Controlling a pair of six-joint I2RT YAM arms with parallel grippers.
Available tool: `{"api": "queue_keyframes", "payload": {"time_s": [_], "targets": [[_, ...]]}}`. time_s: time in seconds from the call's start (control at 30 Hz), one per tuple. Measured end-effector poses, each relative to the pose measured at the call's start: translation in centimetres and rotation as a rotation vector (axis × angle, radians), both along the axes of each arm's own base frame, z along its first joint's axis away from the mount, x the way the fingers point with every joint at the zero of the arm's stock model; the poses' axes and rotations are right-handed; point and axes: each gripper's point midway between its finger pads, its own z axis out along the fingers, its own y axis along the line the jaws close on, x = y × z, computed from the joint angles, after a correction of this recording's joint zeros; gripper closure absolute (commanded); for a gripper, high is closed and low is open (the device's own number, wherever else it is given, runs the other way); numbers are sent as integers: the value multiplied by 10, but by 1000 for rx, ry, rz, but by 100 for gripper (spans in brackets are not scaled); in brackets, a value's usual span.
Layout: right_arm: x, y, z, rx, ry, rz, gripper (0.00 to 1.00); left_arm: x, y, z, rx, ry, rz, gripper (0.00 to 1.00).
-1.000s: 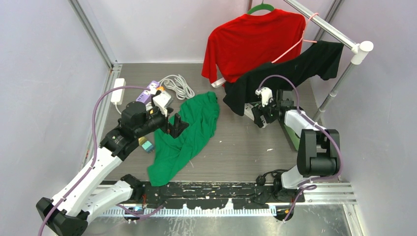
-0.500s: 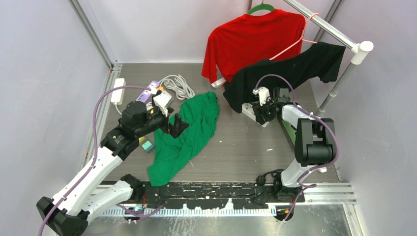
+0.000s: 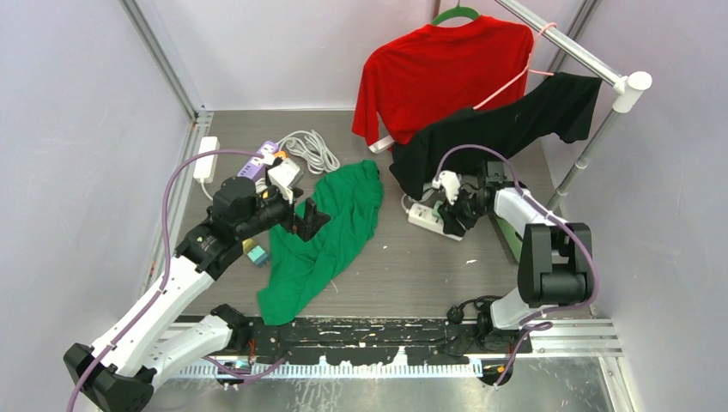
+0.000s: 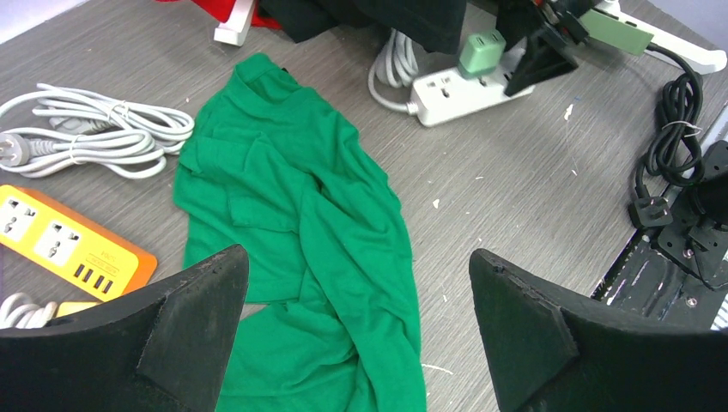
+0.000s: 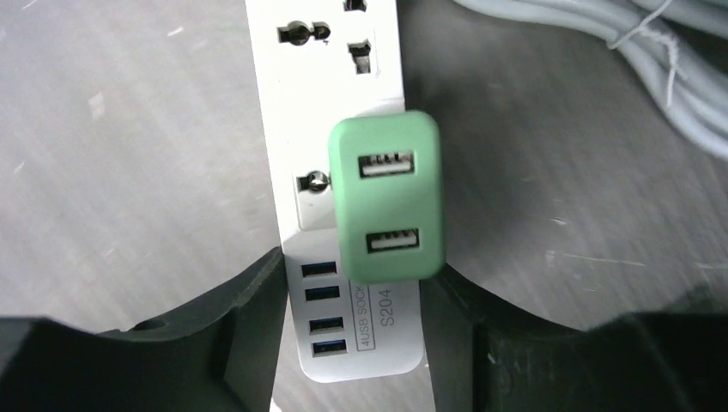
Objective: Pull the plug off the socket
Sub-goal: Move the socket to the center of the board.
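From above: reaching the right end effector (image 3: 453, 209) down onto the white power strip (image 3: 423, 215), lying on the worktop (image 3: 412, 266) just in front of the hanging black shirt (image 3: 506, 129). Holding the left end effector (image 3: 307, 219) over the green shirt (image 3: 343, 223), well apart from the strip.

From the left wrist: hovering with the left end effector (image 4: 354, 257) spread wide, nothing between its fingers. Showing the green plug (image 4: 481, 51) standing upright in the strip's socket at the far side, the right arm's dark fingers just beside it.

From the right wrist: straddling strip and plug together with the right end effector (image 5: 352, 275), pressing one finger against the strip's edge, by the look of it, and the other against the plug's lower corner. Already pinching something, most likely.

Risking, judging from this, clamping strip and plug as one and lifting the whole strip instead of parting them, with nothing pinning the strip down. Also risking slipping off the plug's smooth rounded corner by gripping low and off-centre. Possibly dragging the coiled grey cable (image 5: 618, 43) along too.
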Motion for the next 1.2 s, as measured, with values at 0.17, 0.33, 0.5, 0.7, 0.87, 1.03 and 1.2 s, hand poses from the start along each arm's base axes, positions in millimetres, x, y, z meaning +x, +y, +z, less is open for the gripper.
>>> {"api": "queue_keyframes", "payload": {"time_s": [0.17, 0.33, 0.5, 0.7, 0.87, 1.03, 1.2], "targets": [[-40, 21, 4, 5, 8, 281, 84, 0, 0, 0, 1, -1, 0, 2], [-82, 45, -5, -14, 20, 565, 78, 1, 1, -1, 11, -10, -2, 2], [-113, 73, -8, -30, 21, 800, 60, 4, 1, -4, 24, -7, 2, 2], [-135, 94, -5, -29, 11, 964, 12, 6, -1, -10, 37, 4, -4, 2], [-143, 98, 2, -16, 2, 995, 0, 3, -7, -15, 34, 8, -50, 1], [-142, 102, 28, 46, -63, 950, 0, -6, -19, -14, -7, 19, -126, 1], [-143, 110, 53, 156, -114, 908, 0, -16, -40, 2, -162, 39, -204, 4]]}}
